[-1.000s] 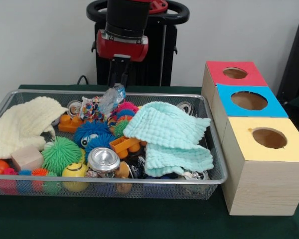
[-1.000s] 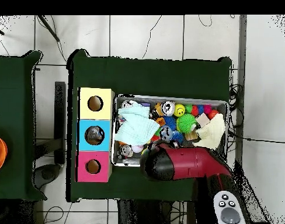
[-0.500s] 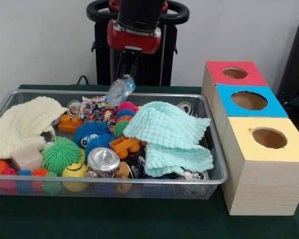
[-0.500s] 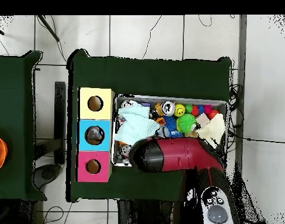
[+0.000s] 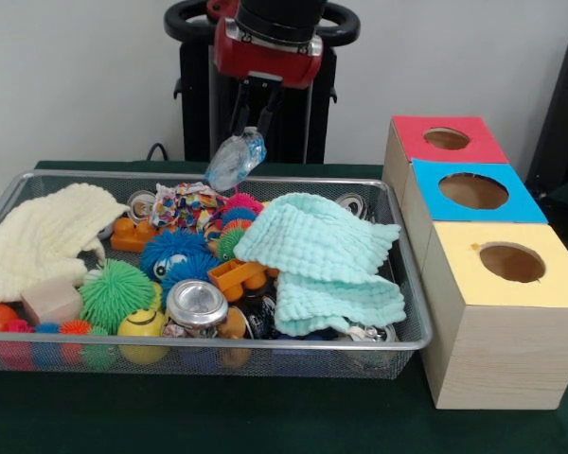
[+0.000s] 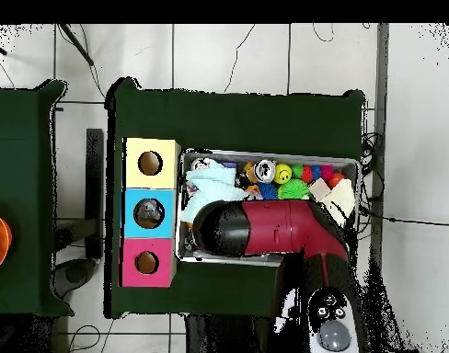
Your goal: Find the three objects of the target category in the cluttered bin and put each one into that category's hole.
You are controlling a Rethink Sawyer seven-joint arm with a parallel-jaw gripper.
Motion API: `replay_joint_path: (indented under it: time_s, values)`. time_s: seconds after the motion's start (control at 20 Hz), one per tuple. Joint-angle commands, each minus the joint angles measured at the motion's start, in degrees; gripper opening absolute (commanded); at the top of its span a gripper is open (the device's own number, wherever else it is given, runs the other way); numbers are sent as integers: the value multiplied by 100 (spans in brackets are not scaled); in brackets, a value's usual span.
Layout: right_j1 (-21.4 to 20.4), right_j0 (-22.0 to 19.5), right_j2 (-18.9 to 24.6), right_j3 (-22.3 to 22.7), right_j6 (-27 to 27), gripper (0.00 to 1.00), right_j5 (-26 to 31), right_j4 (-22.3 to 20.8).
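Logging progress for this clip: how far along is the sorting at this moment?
Done: something already lies in the blue box's hole, though what it is cannot be told. In hand: the hand holds a clear plastic wad above the bin. Left: dropping it in a hole. Another wad, a colourful one, shows among the clutter.

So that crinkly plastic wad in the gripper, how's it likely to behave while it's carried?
The wad looks thin and crumpled, so it is probably very light and squashy. It hangs tilted below the gripper, held only at its top, so it may swing. Its shiny film could be slippery, so it might slip free.
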Motion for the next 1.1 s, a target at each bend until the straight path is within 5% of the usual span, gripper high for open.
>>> replay_joint_path:
  time_s: [0.05, 0.45, 1.1]
  values:
    - [-4, 148, -99, -491, 1425, 0, 1218, 726]
    - [-197, 317, -60, -179, 1772, 0, 1164, 1725]
    - [162, 1281, -513, -613, 2329, 0, 1297, 1867]
